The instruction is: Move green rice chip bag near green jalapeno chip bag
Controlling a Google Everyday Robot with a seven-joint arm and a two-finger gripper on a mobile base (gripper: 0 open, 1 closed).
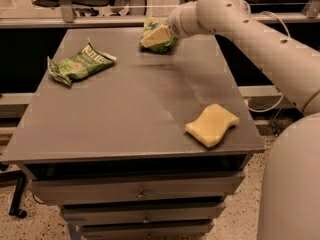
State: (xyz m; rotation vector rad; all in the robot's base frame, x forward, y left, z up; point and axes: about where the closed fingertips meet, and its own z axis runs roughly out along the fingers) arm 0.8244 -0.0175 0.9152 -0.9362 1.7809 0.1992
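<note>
The green rice chip bag (pixel 161 43) is puffy and bright light-green, at the far edge of the grey table (pixel 125 114), right of centre. My gripper (pixel 155 36) reaches in from the right and is open right at this bag, which lies on the tabletop. The green jalapeno chip bag (pixel 80 64) is flatter and darker green and lies at the far left of the table, well apart from the gripper.
A yellow sponge (pixel 212 125) lies near the table's front right corner. My white arm (pixel 260 39) crosses above the table's right side. Drawers (pixel 140 191) sit under the tabletop. A chair base and a railing stand behind the table.
</note>
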